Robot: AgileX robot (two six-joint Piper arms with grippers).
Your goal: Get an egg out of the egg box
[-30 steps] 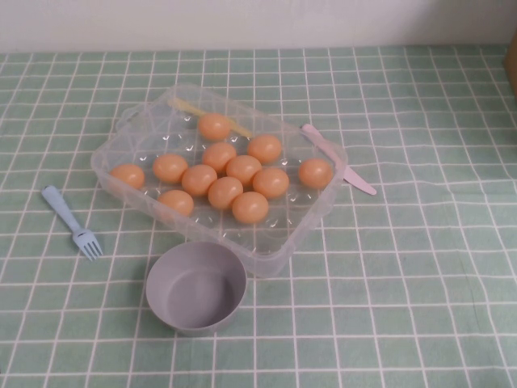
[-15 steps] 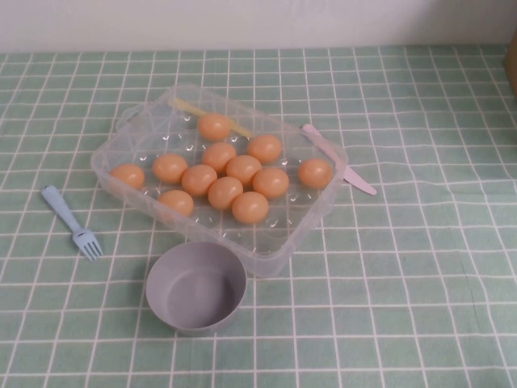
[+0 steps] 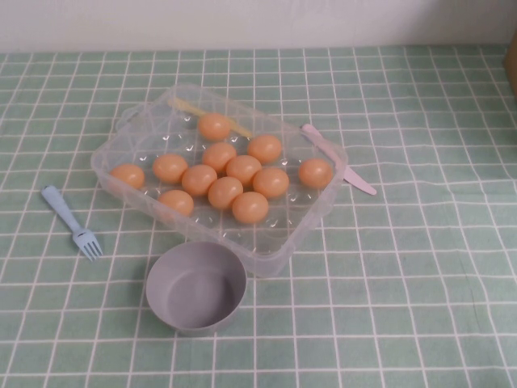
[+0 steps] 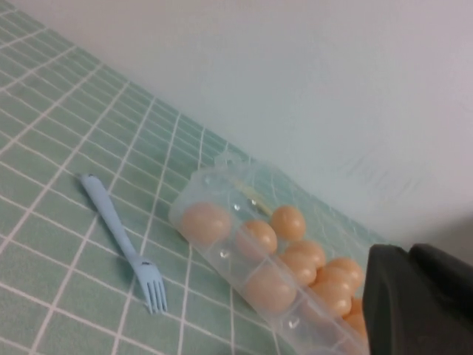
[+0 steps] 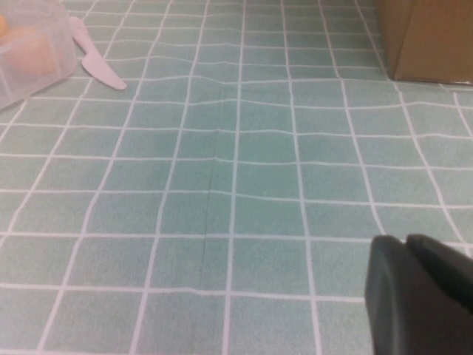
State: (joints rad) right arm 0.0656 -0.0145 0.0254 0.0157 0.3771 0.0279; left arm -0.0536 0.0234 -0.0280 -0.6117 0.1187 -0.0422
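Note:
The clear plastic egg box [image 3: 279, 242] lies at the table's middle and holds several orange-tan eggs; the nearest egg [image 3: 250, 207] sits by its front edge. Neither arm shows in the high view. In the left wrist view my left gripper [image 4: 410, 255] is shut and empty, off to the side of the egg box [image 4: 214, 176] and its eggs [image 4: 205, 222]. In the right wrist view my right gripper [image 5: 406, 242] is shut and empty over bare cloth, far from the egg box corner [image 5: 44, 70].
A round grey bowl [image 3: 196, 287] stands just in front of the box. A blue fork [image 3: 73, 222] lies to its left and a pink knife [image 3: 339, 162] at its right. A yellow utensil [image 3: 212, 117] lies inside the box. A cardboard box [image 5: 425, 37] stands far right.

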